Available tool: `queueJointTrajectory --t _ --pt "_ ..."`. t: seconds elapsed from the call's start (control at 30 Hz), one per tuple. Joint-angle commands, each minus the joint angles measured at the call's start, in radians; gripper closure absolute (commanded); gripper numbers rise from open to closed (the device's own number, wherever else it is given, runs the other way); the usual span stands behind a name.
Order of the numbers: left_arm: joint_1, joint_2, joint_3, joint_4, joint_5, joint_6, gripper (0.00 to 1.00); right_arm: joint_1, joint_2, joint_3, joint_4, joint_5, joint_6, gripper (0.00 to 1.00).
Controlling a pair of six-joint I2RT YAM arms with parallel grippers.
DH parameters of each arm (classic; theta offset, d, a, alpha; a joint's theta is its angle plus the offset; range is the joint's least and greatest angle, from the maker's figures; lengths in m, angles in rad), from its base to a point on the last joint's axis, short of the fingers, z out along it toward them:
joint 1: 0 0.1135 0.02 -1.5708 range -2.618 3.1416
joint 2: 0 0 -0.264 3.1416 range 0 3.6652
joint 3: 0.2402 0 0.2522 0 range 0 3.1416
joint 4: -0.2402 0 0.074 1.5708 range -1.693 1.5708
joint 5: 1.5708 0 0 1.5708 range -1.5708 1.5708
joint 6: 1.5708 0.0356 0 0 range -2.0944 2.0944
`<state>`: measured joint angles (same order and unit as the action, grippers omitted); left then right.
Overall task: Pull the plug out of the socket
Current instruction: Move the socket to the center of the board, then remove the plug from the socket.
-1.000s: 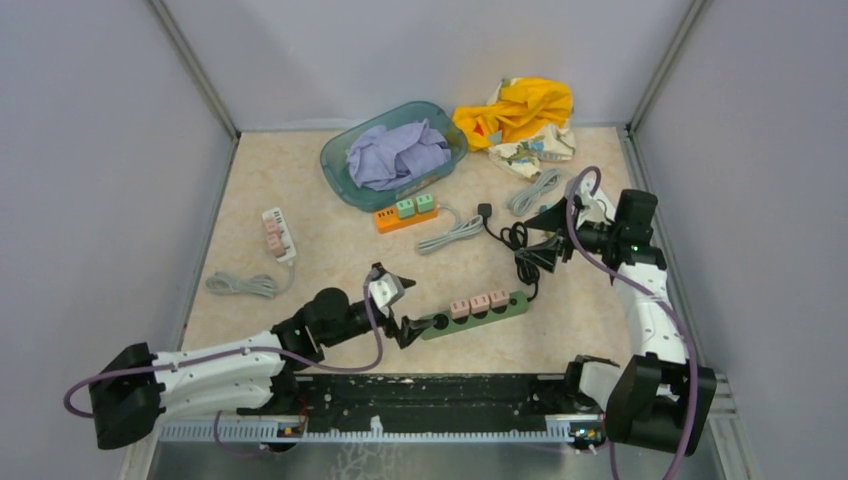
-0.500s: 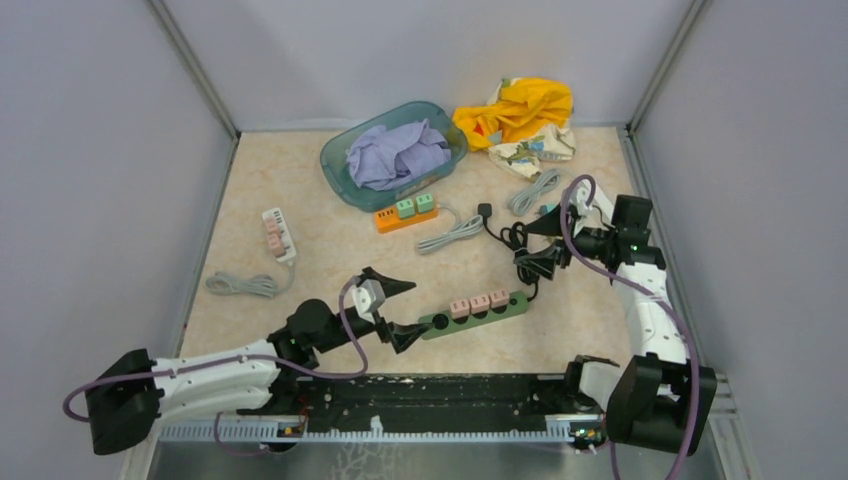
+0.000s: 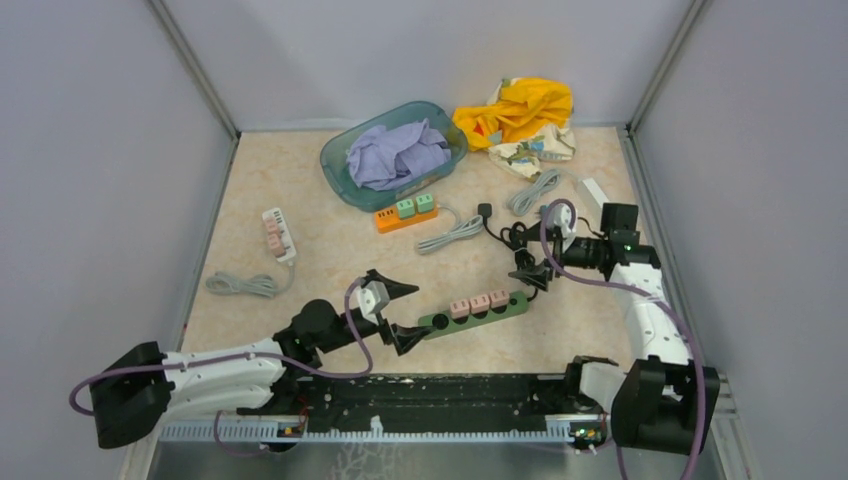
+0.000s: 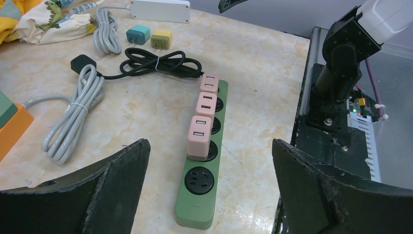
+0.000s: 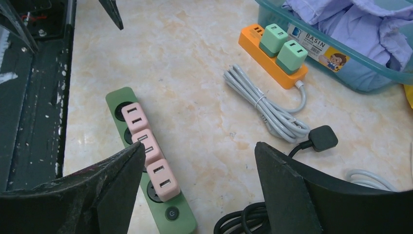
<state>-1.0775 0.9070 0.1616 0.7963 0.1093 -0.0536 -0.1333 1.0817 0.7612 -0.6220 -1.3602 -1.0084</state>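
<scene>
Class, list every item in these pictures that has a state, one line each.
green power strip: three pink plugs seated, end socket free
orange power strip: two green plugs seated
teal basin: holds purple cloth
black cable: bundled, tied, its plug lying loose
left gripper: open, empty
right gripper: open, empty
</scene>
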Motion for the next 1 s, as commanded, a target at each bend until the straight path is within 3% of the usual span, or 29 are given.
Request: queueJointTrajectory --t 0.0,0.43,0.97 --pt "-0.002 0.012 -0.017 0.066 0.015 -0.014 0.0 0.042 -0.019 0.012 -0.02 0.06 -0.14 0.17" --pt "-0.003 0.057 -0.021 0.096 0.02 -0.018 0.0 0.16 0.027 0.013 -0.216 0.23 -0.477 0.19" --pt "-0.002 0.082 -0.021 0.111 0.021 -0.018 0.0 0.338 0.15 -0.007 -0.174 0.477 -0.48 0.35"
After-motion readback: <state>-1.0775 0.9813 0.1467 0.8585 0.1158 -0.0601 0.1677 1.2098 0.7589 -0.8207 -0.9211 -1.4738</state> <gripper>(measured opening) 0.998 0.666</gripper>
